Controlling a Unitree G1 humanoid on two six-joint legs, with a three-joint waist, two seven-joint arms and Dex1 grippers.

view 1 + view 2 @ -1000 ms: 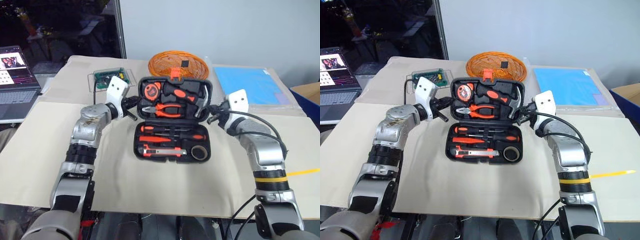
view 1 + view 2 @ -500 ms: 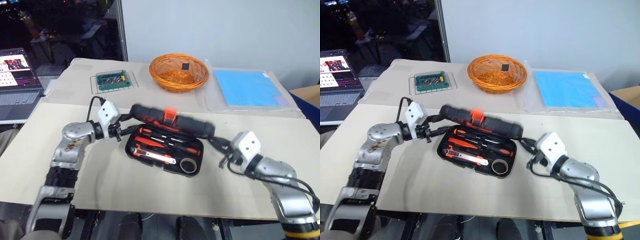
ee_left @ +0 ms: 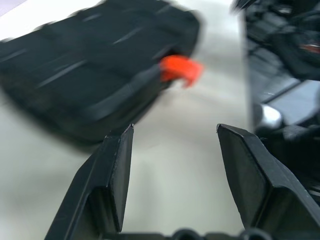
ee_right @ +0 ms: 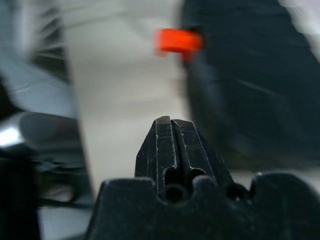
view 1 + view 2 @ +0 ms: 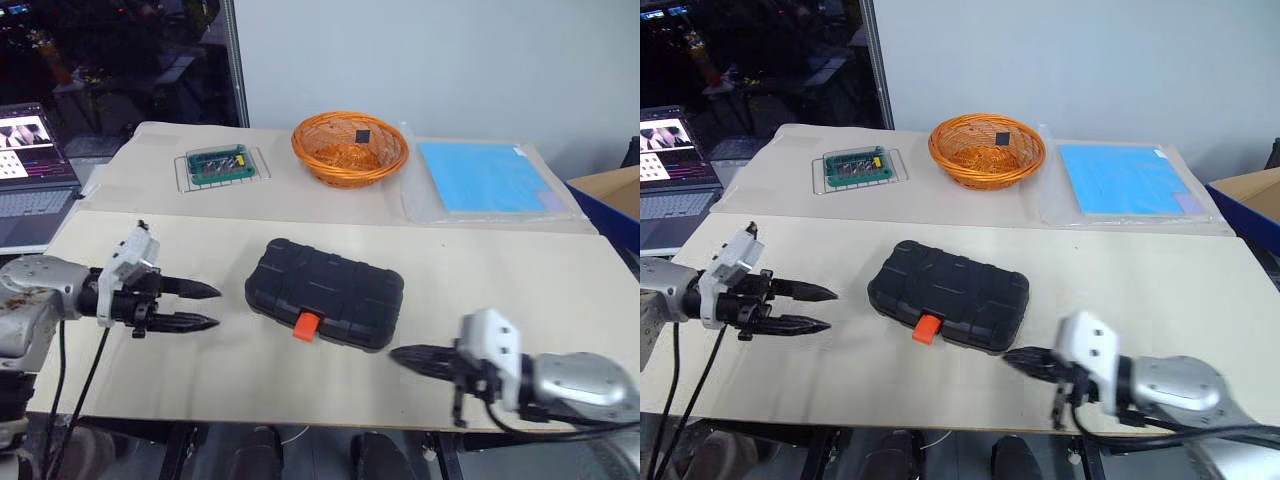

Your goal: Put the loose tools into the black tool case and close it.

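Withdrew both arms to the table's near edge: right gripper (image 5: 405,356) pinched tight and empty, left gripper (image 5: 205,306) spread and empty. Left the black tool case (image 5: 325,292) folded flat mid-table between them, open moments before, orange latch (image 5: 307,325) sticking out, probably unfastened. Passed over the orange woven basket (image 5: 350,148) beyond

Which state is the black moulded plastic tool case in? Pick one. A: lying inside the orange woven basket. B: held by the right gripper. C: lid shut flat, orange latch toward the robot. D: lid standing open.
C: the black moulded plastic tool case lies closed on the table, its orange latch on the near edge, both grippers clear of it.
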